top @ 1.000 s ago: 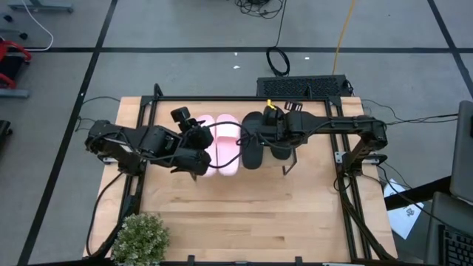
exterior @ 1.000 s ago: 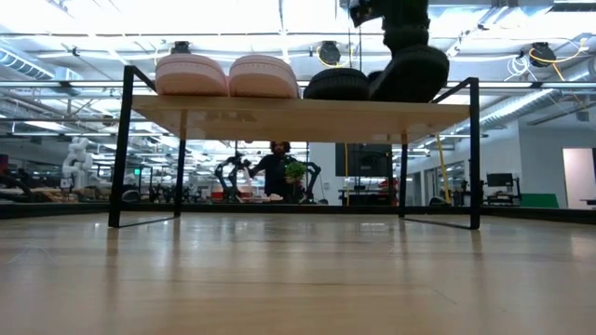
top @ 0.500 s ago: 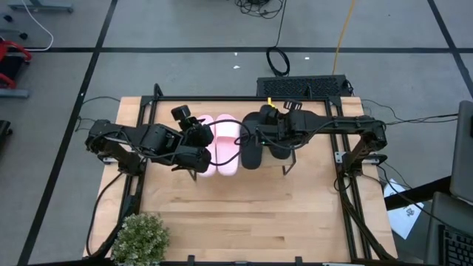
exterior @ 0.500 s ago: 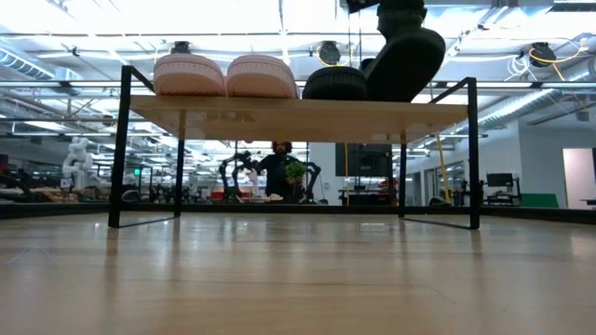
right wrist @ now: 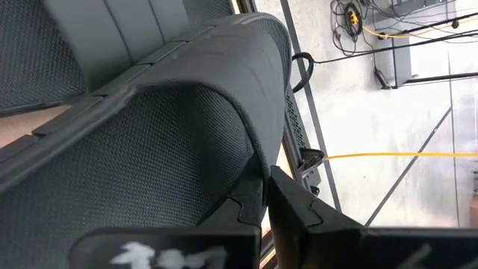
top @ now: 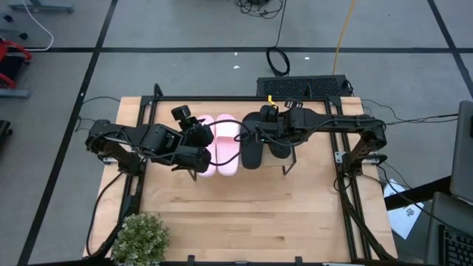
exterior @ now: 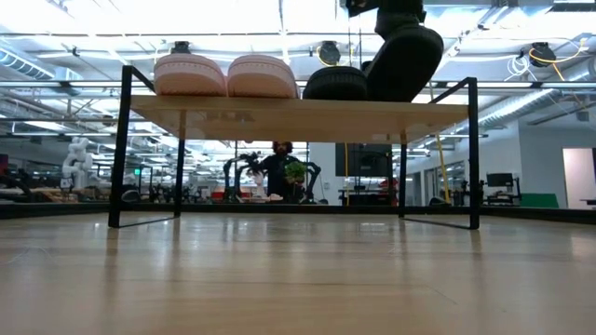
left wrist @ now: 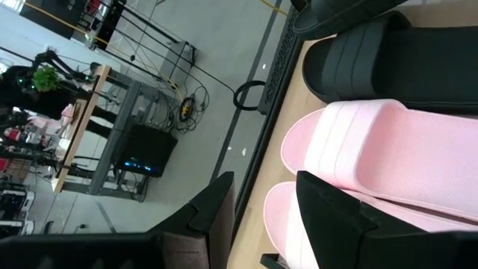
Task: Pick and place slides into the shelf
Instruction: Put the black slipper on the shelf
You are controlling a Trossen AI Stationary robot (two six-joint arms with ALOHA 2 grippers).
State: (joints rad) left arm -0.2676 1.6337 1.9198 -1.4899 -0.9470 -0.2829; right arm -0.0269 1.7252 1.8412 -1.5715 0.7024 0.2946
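From above, right gripper (top: 275, 131) pinches the second black slide (top: 278, 137) over the shelf's (top: 290, 161) right end, long axis parallel to the placed black slide (top: 251, 146) beside it. Left gripper (top: 199, 137) sits over the pink pair (top: 225, 144).

Low view: held slide (exterior: 402, 58) hangs tilted, toe down, nearly touching the board (exterior: 298, 107).

Left wrist: fingers (left wrist: 328, 209) spread, empty.

Right wrist: fingers (right wrist: 287, 205) clamp the strap (right wrist: 224, 97).

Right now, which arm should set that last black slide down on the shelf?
The right arm. Its gripper already pinches the tilted black slide above the shelf; the left gripper waits by the pink pair.
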